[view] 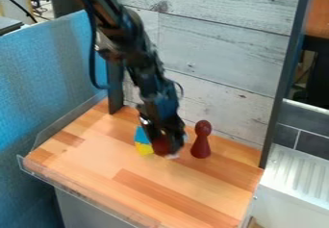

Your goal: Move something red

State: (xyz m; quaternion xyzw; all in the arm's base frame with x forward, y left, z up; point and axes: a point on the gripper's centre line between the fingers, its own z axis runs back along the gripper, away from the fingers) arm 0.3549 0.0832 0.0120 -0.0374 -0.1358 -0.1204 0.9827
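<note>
On my feed, clock directions run from the gripper, with twelve at the plank backdrop [218, 58]. Starting at the left, a blue-and-yellow block [143, 147] sits just beside the gripper at about nine o'clock, on the butcher-block worktop [90, 159]. Next comes a rounded dark red piece [159, 146], right at the black gripper [169, 148] and partly covered by it. I can't tell whether I have a grip on that piece or am merely alongside it, though the gripper is open.

At roughly two to three o'clock, near but apart, the dark red pawn [200, 146] stands upright, head up, its long axis vertical. Either red thing would suit the task. I judge the rounded one the likelier pick, being right at the gripper, so I'd confirm the grip before any lift; swinging towards three o'clock could topple the pawn.
</note>
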